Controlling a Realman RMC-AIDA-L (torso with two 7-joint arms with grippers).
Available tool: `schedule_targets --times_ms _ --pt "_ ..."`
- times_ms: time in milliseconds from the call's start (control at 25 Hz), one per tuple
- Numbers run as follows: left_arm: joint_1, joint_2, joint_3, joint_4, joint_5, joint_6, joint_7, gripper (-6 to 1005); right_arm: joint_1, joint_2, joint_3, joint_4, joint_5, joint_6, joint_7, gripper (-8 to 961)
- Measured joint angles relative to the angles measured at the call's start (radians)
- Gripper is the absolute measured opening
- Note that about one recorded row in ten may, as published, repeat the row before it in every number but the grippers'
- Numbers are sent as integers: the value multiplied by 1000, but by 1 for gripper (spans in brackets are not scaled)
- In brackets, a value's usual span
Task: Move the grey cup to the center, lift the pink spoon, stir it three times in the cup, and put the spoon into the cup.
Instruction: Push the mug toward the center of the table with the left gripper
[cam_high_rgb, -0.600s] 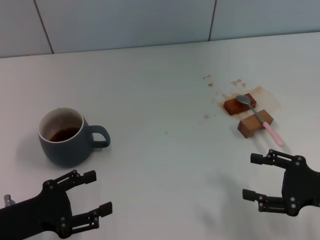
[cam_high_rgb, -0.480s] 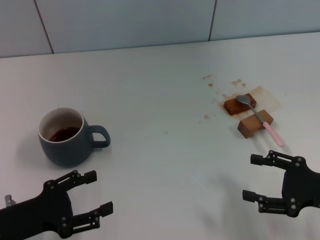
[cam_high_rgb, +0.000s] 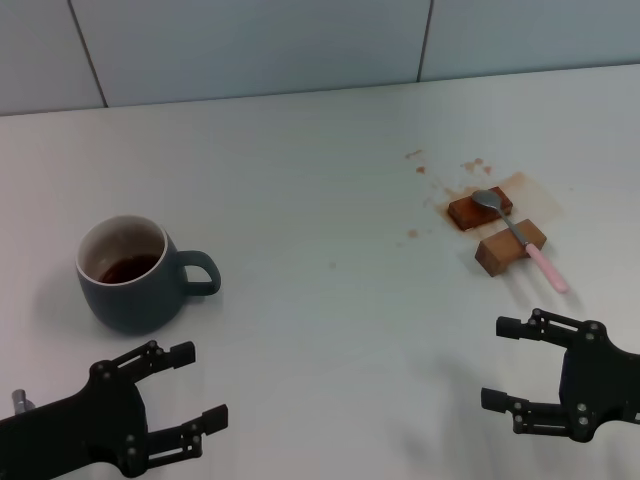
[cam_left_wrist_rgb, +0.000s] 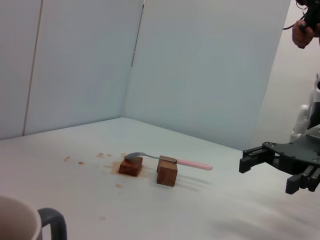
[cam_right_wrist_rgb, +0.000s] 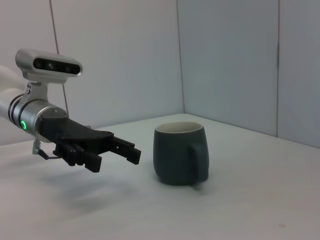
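The grey cup (cam_high_rgb: 133, 276) stands at the left of the table with dark brown liquid inside, its handle pointing right. It also shows in the right wrist view (cam_right_wrist_rgb: 180, 154) and at the edge of the left wrist view (cam_left_wrist_rgb: 22, 225). The pink spoon (cam_high_rgb: 520, 238) lies across two wooden blocks at the right, bowl on the far block, pink handle toward me; it shows in the left wrist view (cam_left_wrist_rgb: 170, 160) too. My left gripper (cam_high_rgb: 190, 385) is open, near the front edge, just in front of the cup. My right gripper (cam_high_rgb: 497, 362) is open, in front of the spoon.
Two brown wooden blocks (cam_high_rgb: 481, 208) (cam_high_rgb: 508, 247) hold the spoon up. Brown stains (cam_high_rgb: 440, 190) spot the white table (cam_high_rgb: 330, 180) around them. A pale panelled wall (cam_high_rgb: 300, 40) runs along the far edge.
My right gripper has drifted slightly toward me and to the left. The left gripper has barely shifted. The cup and spoon have not moved.
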Motion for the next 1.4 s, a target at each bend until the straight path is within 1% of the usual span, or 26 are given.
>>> schedule_targets --times_ms 400,560,1120,1160,1200,1280,1360,1400 --pt "11 -2 0 -3 0 -2 6 842 4 2 0 1 5 0 2 813" --pt "12 -3 -8 -29 -5 -8 15 835 4 5 1 1 6 0 3 813" --pt "10 -4 -15 -49 -10 -2 29 351 4 8 20 2 8 -8 7 813" --pt "8 -5 -38 -50 -24 29 38 312 4 9 22 2 8 -8 7 813" --pt "8 -5 -38 -50 -24 29 38 273 4 9 22 2 8 -8 7 813" --pt "4 -6 -102 -51 -93 96 76 196 6 9 26 2 8 -8 7 813" --pt "5 -7 -158 -51 -161 121 118 131 8 9 32 2 8 -9 7 812" --pt "5 -7 -158 -51 -161 121 118 105 8 9 32 2 8 -9 7 812"
